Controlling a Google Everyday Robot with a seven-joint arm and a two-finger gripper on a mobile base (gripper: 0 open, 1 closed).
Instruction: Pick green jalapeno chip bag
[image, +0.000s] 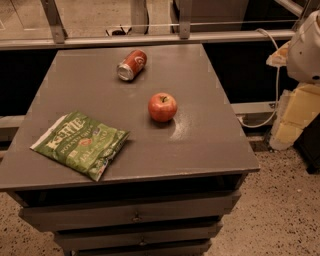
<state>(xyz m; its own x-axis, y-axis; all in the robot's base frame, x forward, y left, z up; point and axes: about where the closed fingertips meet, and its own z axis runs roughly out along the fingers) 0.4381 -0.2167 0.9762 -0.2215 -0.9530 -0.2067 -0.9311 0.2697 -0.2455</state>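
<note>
Flat, crinkly green jalapeno chip bag (80, 144) lies lower left, well apart from the hand (296, 112) at the right edge; I cannot tell the hand's state.

The green jalapeno chip bag (80, 145), near left, reads "Kettle" in white; its smaller print is illegible. The far red can's (132, 64) white script is unreadable. The gripper is partly out of view.

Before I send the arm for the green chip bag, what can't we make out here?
Gripper: partly outside the camera view, cut by the right edge.
Green jalapeno chip bag: underside hidden against the table; small print too small.
Red can: on its side, label partly turned away.
Drawers: shut, contents hidden.
</note>
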